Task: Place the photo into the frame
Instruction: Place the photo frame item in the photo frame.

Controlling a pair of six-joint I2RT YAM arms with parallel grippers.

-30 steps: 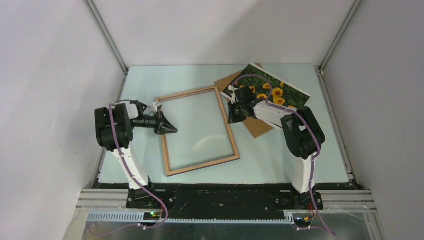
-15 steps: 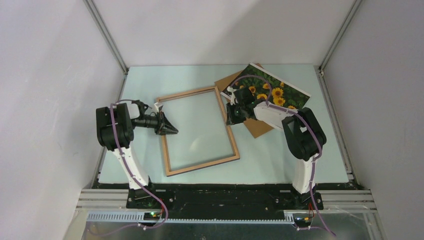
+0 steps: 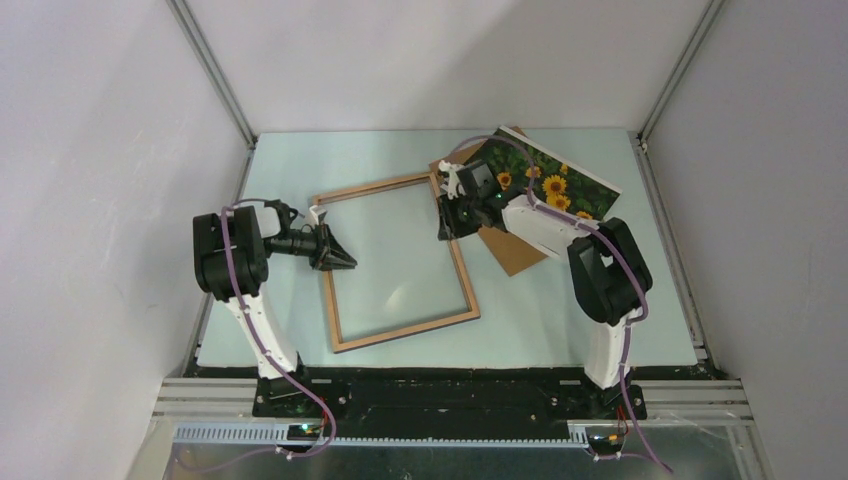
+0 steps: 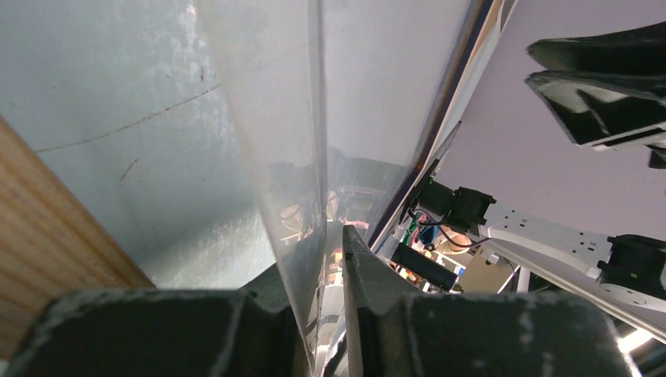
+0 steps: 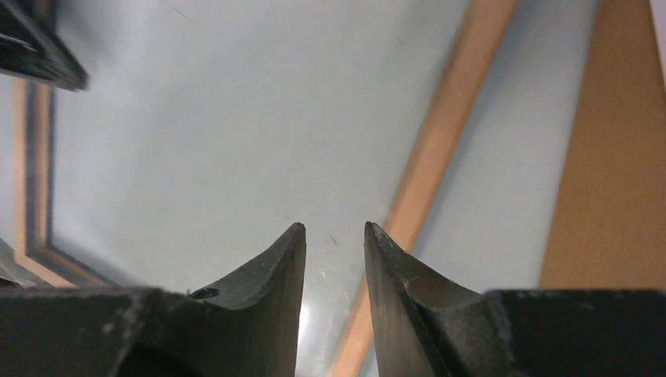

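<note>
The frame (image 3: 405, 330), light wood side up, lies in the middle of the table. My left gripper (image 3: 345, 260) is at its left rail, shut on the edge of the clear pane (image 4: 298, 157), which runs between my fingers; the wood rail (image 4: 47, 236) shows at lower left. My right gripper (image 3: 443, 228) hovers over the frame's right rail (image 5: 448, 133) near its far corner, jaws a little apart and empty (image 5: 334, 229). The sunflower photo (image 3: 560, 180) lies face up at the far right, partly on the brown backing board (image 3: 515, 250).
The brown backing board (image 5: 612, 157) lies just right of the frame's right rail. The left gripper's tip (image 5: 31, 47) shows at the top left of the right wrist view. White walls enclose the table on three sides.
My right gripper has moved left and toward the far end along the frame's right rail. The left gripper and the frame have stayed in place.
</note>
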